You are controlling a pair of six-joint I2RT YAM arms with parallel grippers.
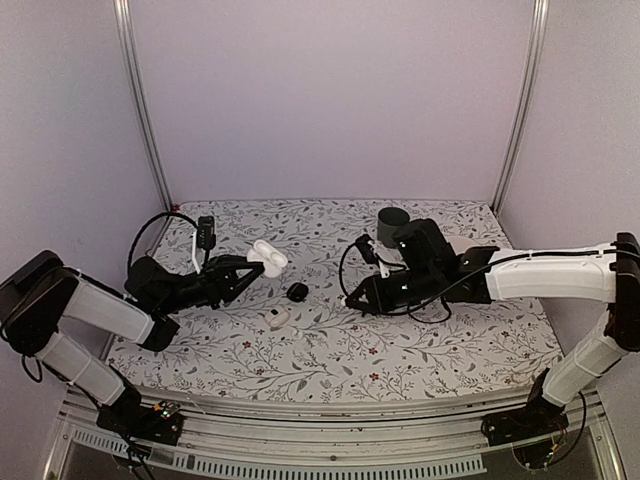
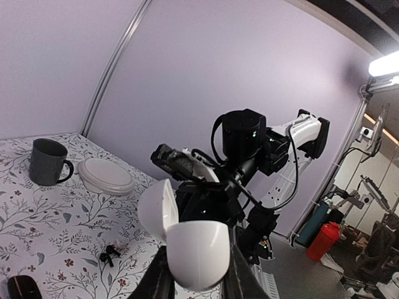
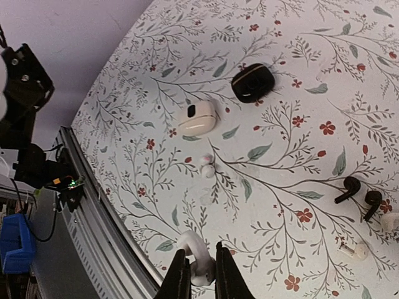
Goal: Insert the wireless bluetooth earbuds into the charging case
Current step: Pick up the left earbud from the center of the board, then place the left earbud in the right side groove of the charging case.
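My left gripper (image 1: 250, 268) is shut on an open white charging case (image 1: 267, 257) and holds it above the table's left middle. In the left wrist view the case (image 2: 198, 252) fills the bottom centre between my fingers, its lid (image 2: 157, 209) hinged open to the left. My right gripper (image 3: 199, 256) is shut on a white earbud (image 3: 201, 269), its stem curling out to the left, held above the cloth. In the top view the right gripper (image 1: 352, 300) is to the right of the case. A black earbud pair (image 3: 356, 190) and small white earbuds (image 3: 206, 166) (image 3: 359, 250) lie on the cloth.
A round black case (image 1: 297, 291) and a cream case (image 1: 277, 317) lie between the arms; both show in the right wrist view, the black one (image 3: 253, 82) and the cream one (image 3: 197, 117). A dark mug (image 1: 392, 222) and a white dish (image 2: 106, 176) stand at the back right.
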